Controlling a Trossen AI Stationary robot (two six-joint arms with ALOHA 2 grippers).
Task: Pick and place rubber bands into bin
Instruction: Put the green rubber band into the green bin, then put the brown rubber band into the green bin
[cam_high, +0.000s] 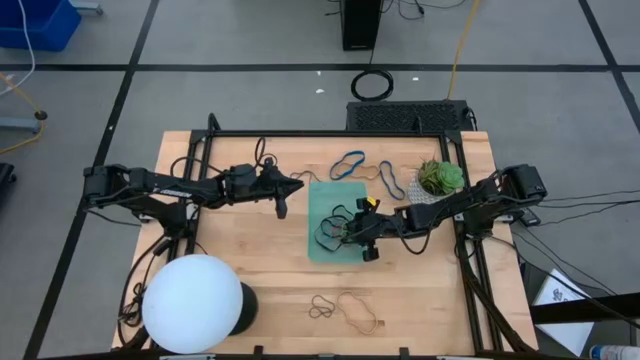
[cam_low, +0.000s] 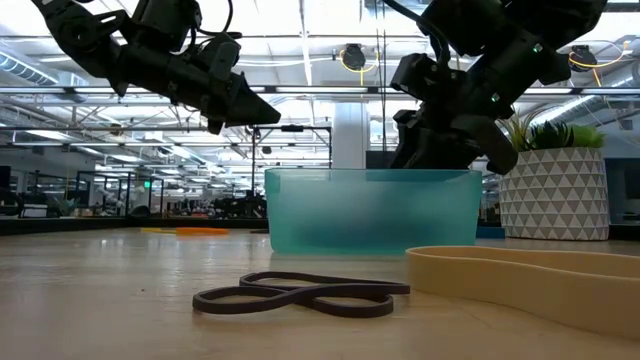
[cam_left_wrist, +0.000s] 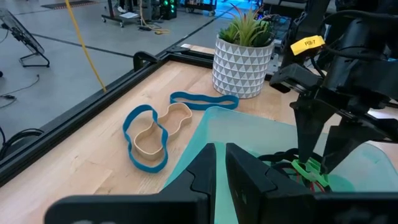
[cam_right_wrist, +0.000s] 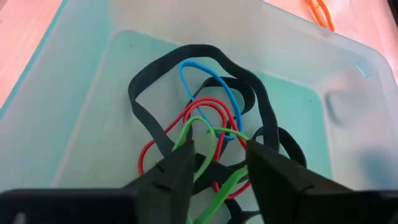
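Note:
The teal bin (cam_high: 322, 197) stands at the table's middle. In it lie black, red, blue and green rubber bands (cam_right_wrist: 205, 93) in a tangle. My right gripper (cam_high: 352, 232) reaches down into the bin, open, its fingers on either side of the green band (cam_right_wrist: 202, 134); the left wrist view shows it too (cam_left_wrist: 320, 155). My left gripper (cam_high: 296, 186) is shut and empty, held above the table beside the bin's far left corner. More bands lie on the table: blue and tan ones (cam_left_wrist: 152, 130) beyond the bin, a black one (cam_low: 300, 295) and a tan one (cam_low: 540, 280) near the front. My right gripper comes into the bin from above, slanting from the table's right. The green band's strands (cam_right_wrist: 224, 183) run between its open fingers and up to their tips. I cannot tell whether they touch. The band rests on the other bands in the bin.
A potted plant (cam_high: 440, 180) in a white patterned pot stands to the far right of the bin. A white globe (cam_high: 193, 303) sits at the near left corner. A black frame (cam_high: 330, 134) runs along the table's far edge.

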